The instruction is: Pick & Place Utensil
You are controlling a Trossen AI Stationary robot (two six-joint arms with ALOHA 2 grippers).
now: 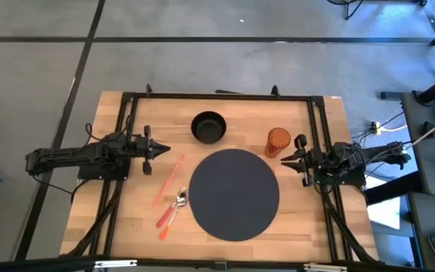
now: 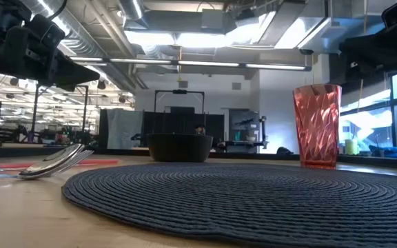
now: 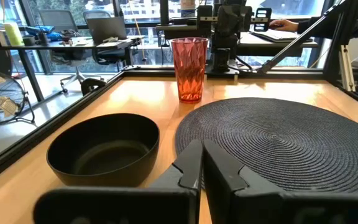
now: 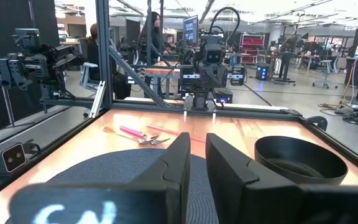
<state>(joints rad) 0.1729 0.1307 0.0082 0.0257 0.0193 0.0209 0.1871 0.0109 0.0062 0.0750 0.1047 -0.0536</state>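
Observation:
Two utensils with orange-pink handles (image 1: 174, 205) lie flat on the wooden table just left of the round dark placemat (image 1: 235, 193). Their metal heads (image 2: 60, 160) point toward the mat, and they show too in the right wrist view (image 4: 138, 135). A thin pink stick (image 1: 169, 180) lies beside them. My left gripper (image 1: 165, 149) hovers shut above the table's left part, up and away from the utensils. My right gripper (image 1: 284, 159) hovers slightly open at the mat's right edge, next to the cup. Neither holds anything.
A black bowl (image 1: 208, 127) stands beyond the mat's far edge and shows close by in the left wrist view (image 3: 104, 149). An orange-red faceted cup (image 1: 278, 141) stands upright at the mat's far right. A black frame (image 1: 217, 96) borders the table. People sit in the room behind.

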